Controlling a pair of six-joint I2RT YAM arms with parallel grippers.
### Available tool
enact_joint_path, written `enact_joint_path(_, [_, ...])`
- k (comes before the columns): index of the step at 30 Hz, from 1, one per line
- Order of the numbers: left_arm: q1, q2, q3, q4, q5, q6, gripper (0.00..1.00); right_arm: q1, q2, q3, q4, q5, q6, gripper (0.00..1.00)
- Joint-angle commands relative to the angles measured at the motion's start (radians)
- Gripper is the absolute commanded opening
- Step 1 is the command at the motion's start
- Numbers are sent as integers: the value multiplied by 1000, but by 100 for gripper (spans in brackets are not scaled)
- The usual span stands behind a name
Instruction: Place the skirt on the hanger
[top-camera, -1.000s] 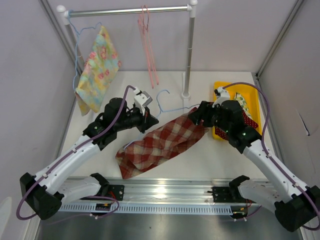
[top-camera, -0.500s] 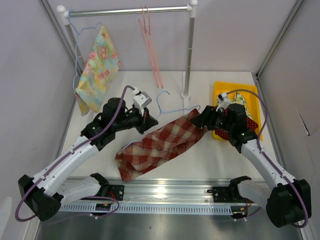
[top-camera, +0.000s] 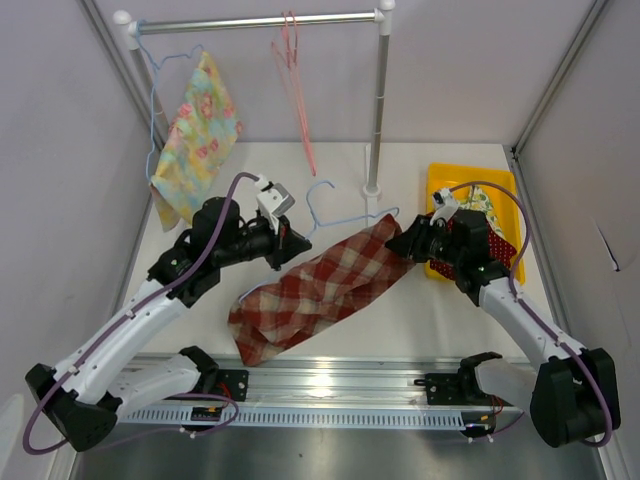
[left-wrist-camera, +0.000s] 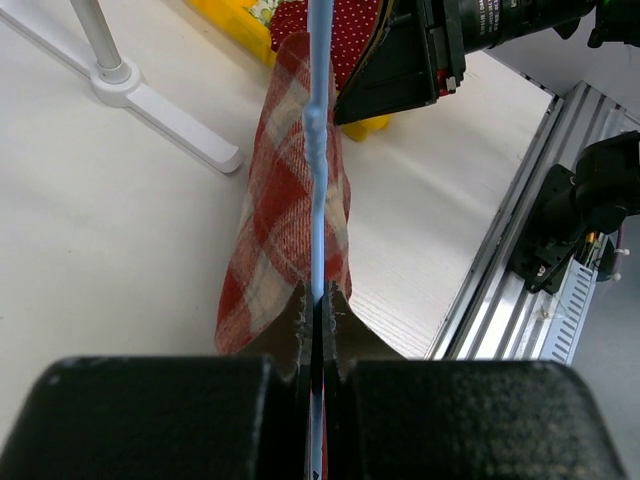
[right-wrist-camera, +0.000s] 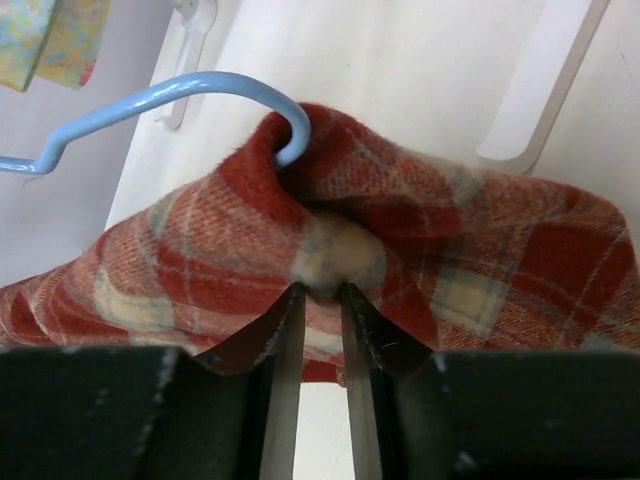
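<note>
L gripper (left-wrist-camera: 318, 297) pressed tight on the wire of the blue hanger (top-camera: 345, 216). On the L wrist cam the wire runs straight out from btwn the tips toward 12 o'clock, over the cloth. In the top view the hanger hook sits at approx 12 o'clock of the L gripper, near the foot of the rack post (top-camera: 378, 100).

Plaid skirt (top-camera: 320, 285) hangs above the table (top-camera: 440, 320) mid-frame. Long axis runs 7 to 2 o'clock, wide end toward the arm bases, narrow end up at the R gripper (right-wrist-camera: 315, 292).

R gripper tips are pinching a bunched fold at that narrow end. On the R wrist cam the fabric humps up right at the tips, and the hanger's curved end dips into a crease of the cloth just above the pinch, at 12 o'clock.

Yellow tray (top-camera: 437, 172) sits at 3 o'clock of the skirt, partly behind the R arm, w/ red dotted fabric in it.

Rail (top-camera: 240, 22) runs across the back. A floral cloth (top-camera: 195, 135) hangs at 10 o'clock and a pink hanger (top-camera: 295, 90) at 12.
</note>
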Motion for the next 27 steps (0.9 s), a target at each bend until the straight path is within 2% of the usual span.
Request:
enact_joint_path(1, [8, -66, 74, 26, 9, -1, 0, -5, -56, 5, -9, 8, -6, 25])
enact_joint_path(9, [11, -106, 175, -124, -60, 38, 0, -5, -122, 48, -120, 37, -8, 26])
enact_joint_path(17, [28, -118, 250, -325, -249, 34, 0, -7, -164, 180, -286, 77, -21, 30])
enact_joint_path(27, [116, -74, 315, -371, -341, -7, 0, -7, -175, 301, -387, 94, -41, 31])
